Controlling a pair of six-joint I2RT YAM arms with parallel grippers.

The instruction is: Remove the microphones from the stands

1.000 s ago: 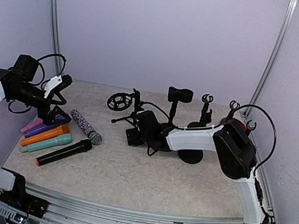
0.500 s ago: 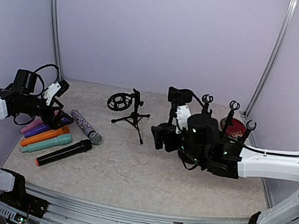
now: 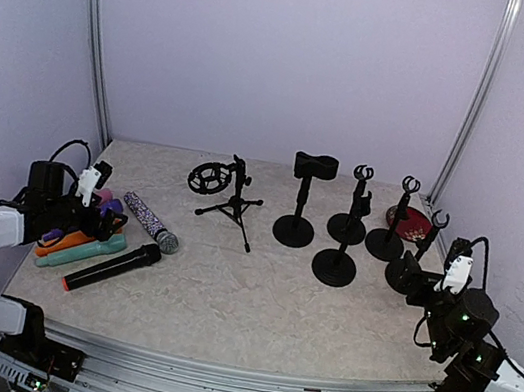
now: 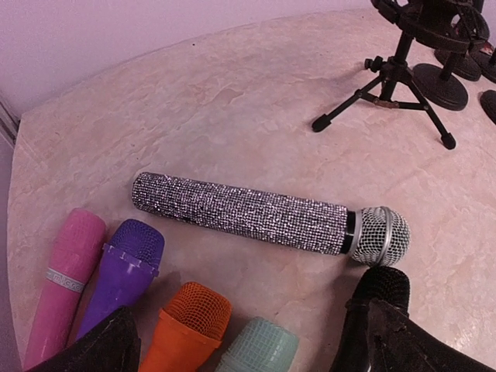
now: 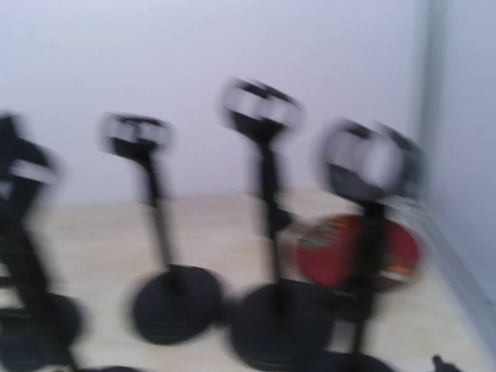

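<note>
The near middle of the table (image 3: pixel 252 308) is open, with room to pass. At the left, mics (image 3: pixel 112 266) lie packed together. Stands (image 3: pixel 334 268) crowd the far right, with narrow gaps between. A tripod (image 3: pixel 234 201) stands far, mid-table.

Silver glitter microphone (image 4: pixel 248 213) flat on the marbled counter (image 4: pixel 232 108), grille to the right, pink microphone (image 4: pixel 66 283), purple microphone (image 4: pixel 124 271), orange microphone (image 4: pixel 190 325) and teal microphone (image 4: pixel 257 350) side by side below it, black tripod stand (image 4: pixel 395 81) upper right, left tool (image 4: pixel 246 337) fingers (image 4: pixel 407 341) spread wide at the bottom corners
</note>
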